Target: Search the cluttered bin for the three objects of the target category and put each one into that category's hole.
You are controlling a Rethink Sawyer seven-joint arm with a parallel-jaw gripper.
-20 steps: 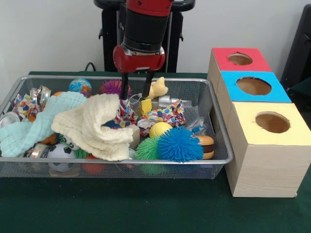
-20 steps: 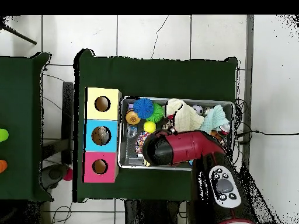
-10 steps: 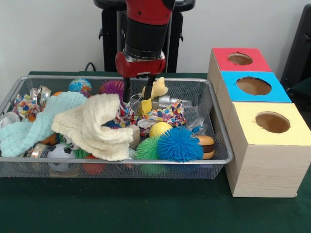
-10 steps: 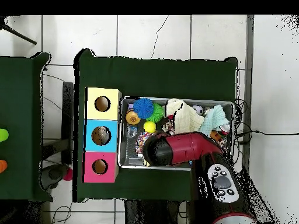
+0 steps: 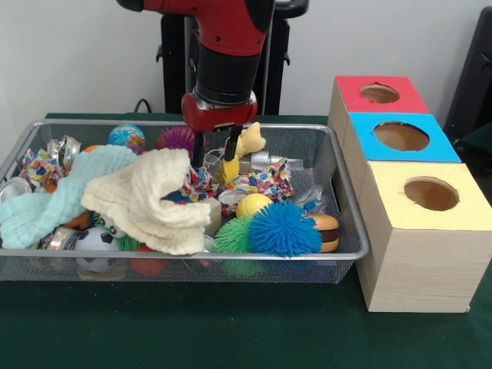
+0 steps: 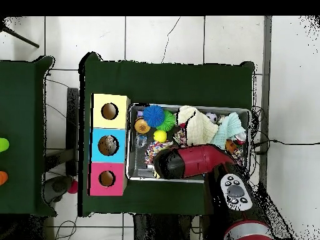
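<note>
Change: since a second ago the gripper [image 5: 214, 152] has come down toward the clutter and its fingers have stayed fully open; the bin's contents lie as they did.
Gripper: fingers fully open, gripping nothing that shows, tips pointing straight down just above the patterned cloth [image 5: 257, 181] at the wire bin's [image 5: 350, 231] far middle; overhead, the red arm [image 6: 190, 160] hides them.
Beside the tips: a yellow block [image 5: 229, 169] touching the right finger, a cream plush toy [image 5: 249, 139] just behind it, leaning upright.
Balls: one yellow ball [image 5: 253, 204], one blue spiky ball [image 5: 284, 227], one green spiky ball [image 5: 234, 234], one purple spiky ball [image 5: 178, 138], one globe ball [image 5: 127, 137], one soccer ball [image 5: 98, 239].
Cloths: one cream knit cloth [image 5: 150, 198], long axis running left to right; one mint cloth [image 5: 61, 194] beside it.
Boxes: three, in a row right of the bin, one hole each, red box [image 5: 379, 94] farthest, blue box [image 5: 401, 137] between, yellow box [image 5: 427, 196] nearest.
</note>
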